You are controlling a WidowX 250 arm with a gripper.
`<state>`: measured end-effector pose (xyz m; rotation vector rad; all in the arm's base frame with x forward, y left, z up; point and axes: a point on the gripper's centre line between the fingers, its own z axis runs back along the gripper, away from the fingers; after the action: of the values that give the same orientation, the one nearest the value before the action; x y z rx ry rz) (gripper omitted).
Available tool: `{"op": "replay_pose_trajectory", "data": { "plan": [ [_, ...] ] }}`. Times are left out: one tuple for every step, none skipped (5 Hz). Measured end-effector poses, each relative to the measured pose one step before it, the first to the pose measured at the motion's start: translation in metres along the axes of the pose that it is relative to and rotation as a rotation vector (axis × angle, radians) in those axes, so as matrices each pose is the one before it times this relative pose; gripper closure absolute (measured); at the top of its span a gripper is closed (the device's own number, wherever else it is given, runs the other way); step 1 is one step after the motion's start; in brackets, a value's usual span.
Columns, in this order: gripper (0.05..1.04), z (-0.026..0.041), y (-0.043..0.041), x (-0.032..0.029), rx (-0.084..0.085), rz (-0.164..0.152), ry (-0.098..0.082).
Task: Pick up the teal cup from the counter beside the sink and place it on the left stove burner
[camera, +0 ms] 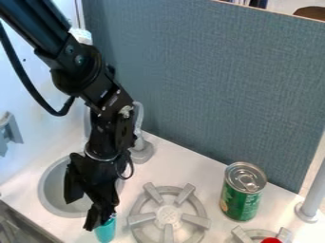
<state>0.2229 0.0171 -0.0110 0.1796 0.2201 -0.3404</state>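
Teal cup point(106, 231) sits right by the spread claw point(82, 214), black arm point(81, 71) slanting down from upper left, cup's long axis roughly upright.

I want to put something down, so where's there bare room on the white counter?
The strip behind the round grey burner, between the grey tap's base and the green metal can. It's crowded at lower left: black gripper, small teal object, round grey sink.
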Motion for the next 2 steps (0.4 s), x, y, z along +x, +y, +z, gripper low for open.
{"op": "replay_pose_trajectory", "data": {
  "plan": [
    [0.083,-0.00590,-0.00263,-0.00101,-0.0089,-0.0035,0.0166],
    [0.083,-0.00070,-0.00211,0.00621,-0.0134,0.0079,-0.0351]
  ]
}}
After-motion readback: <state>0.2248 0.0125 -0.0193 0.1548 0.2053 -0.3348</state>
